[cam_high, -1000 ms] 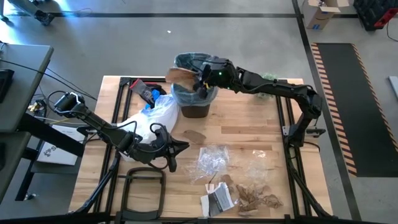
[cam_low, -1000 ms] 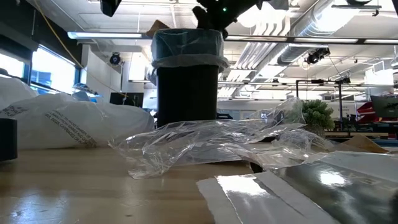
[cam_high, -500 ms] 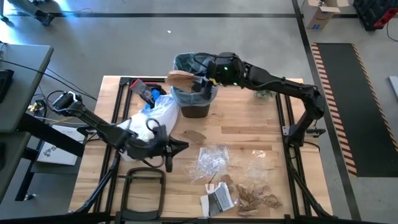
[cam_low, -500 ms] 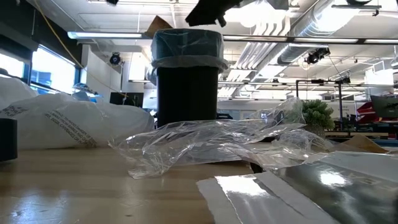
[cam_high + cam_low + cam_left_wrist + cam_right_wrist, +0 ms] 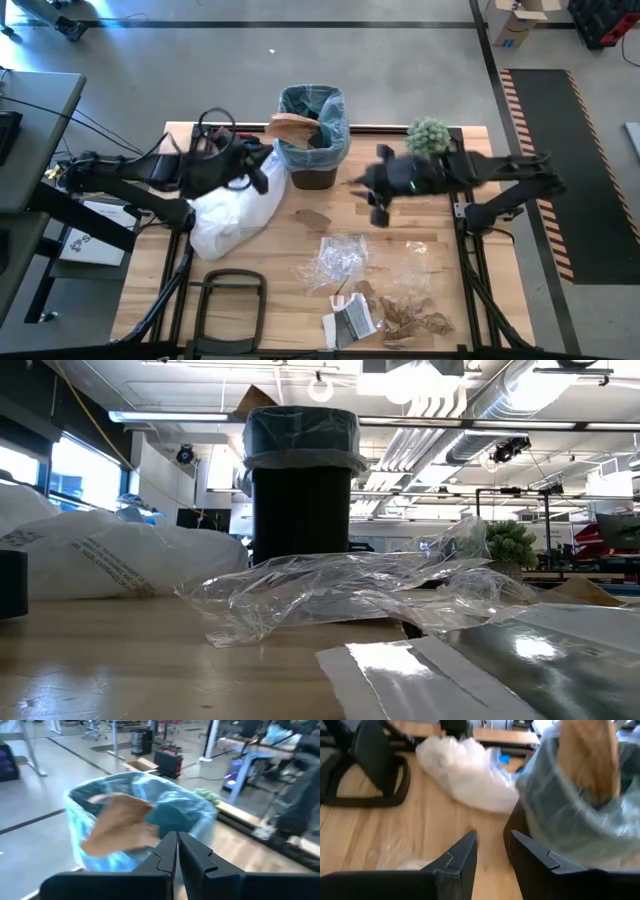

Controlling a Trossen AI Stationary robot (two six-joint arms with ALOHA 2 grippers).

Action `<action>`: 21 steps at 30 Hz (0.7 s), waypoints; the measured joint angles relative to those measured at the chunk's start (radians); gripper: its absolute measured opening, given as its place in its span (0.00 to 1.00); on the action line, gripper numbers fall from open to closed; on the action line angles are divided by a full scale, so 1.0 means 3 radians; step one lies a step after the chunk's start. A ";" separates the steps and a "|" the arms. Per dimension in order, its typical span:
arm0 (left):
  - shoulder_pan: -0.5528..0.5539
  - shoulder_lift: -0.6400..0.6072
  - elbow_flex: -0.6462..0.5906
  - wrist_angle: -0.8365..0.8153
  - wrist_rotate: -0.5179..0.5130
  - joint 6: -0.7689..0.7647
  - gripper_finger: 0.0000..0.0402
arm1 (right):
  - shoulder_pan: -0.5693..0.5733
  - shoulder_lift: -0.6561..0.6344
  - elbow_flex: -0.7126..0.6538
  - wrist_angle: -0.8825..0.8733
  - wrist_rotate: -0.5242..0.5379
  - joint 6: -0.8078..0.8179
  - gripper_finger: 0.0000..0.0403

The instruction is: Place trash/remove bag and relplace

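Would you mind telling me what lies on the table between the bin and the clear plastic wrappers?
In the high view, one brown paper scrap lies on the wood between the bin and the clear plastic wrappers; the rest is bare.

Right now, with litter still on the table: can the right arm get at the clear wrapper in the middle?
Probably yes. The right gripper hangs empty, slightly open, just beyond the clear wrapper, with only bare table between them.

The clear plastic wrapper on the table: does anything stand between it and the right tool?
Nothing visible does. The right tool hangs empty beside the bin, with only bare tabletop between it and the clear plastic wrapper.
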 joint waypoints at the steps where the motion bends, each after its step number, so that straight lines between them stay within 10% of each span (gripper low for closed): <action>1: 0.0113 0.0006 0.0016 -0.0012 0.0075 0.0078 0.00 | 0.0113 -0.0070 -0.0086 0.0006 0.0113 0.0076 0.25; 11: 0.1209 0.0505 0.0022 0.0529 0.1145 0.0402 0.00 | 0.0798 -0.0460 -0.0698 0.0167 0.1016 0.0657 0.24; 21: 0.1572 0.1082 0.0549 0.0933 0.2229 0.0649 0.00 | 0.0866 -0.0452 -0.0806 0.0197 0.1054 0.0855 0.24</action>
